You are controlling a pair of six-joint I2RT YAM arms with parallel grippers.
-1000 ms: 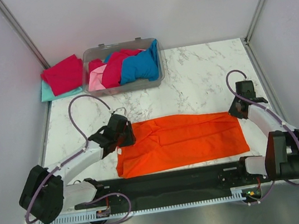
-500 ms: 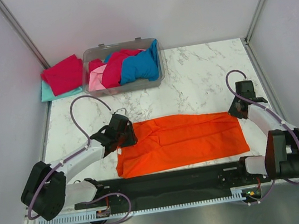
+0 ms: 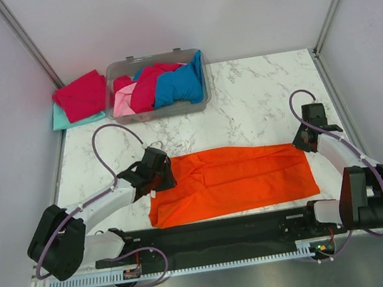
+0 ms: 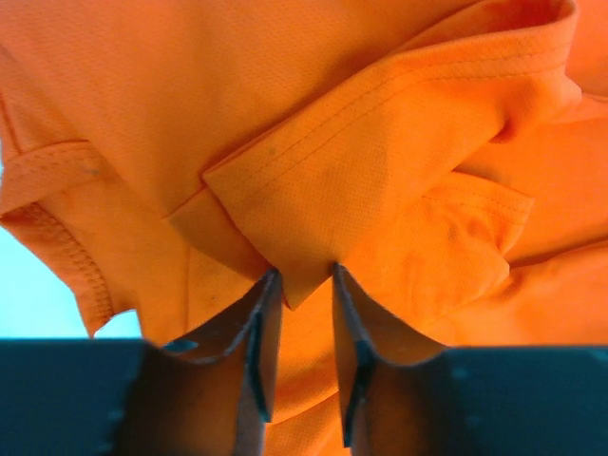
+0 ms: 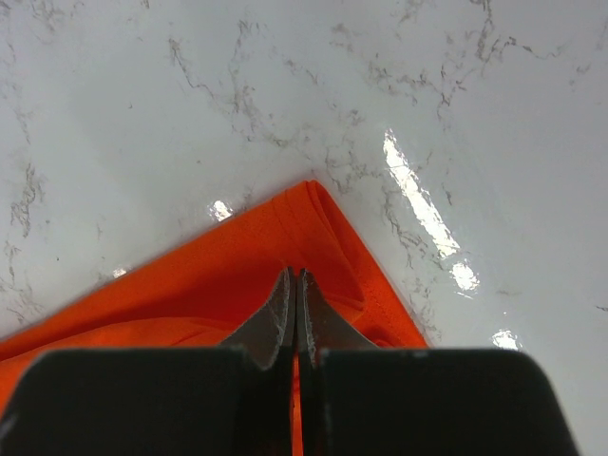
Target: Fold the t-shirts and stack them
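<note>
Closest in, both arms reach out low from their bases at the near edge. The left arm angles in toward the middle, and the left gripper [image 3: 159, 177] sits at the left end of the orange t-shirt [image 3: 233, 180]. In its wrist view the fingers are drawn in close on a hemmed, folded-over corner of the cloth, closing around it. The right arm bends up along the right side, and the right gripper [image 3: 305, 142] is down on the shirt's far right corner. Its fingers are squeezed nearly flat together with a sliver of orange caught between them.

The shirt lies spread in a long band across the near half of the marble table [image 3: 250, 98], with its near edge just beside the arms' base rail. Past the shirt is a decent stretch of bare marble.

At the far left sits a clear bin [image 3: 150, 57] holding pink [image 3: 126, 101], crimson [image 3: 145, 85] and blue [image 3: 181, 83] shirts in a heap. Just beside the bin on its left, a red shirt [image 3: 82, 95] lies on a teal one [image 3: 62, 121].
</note>
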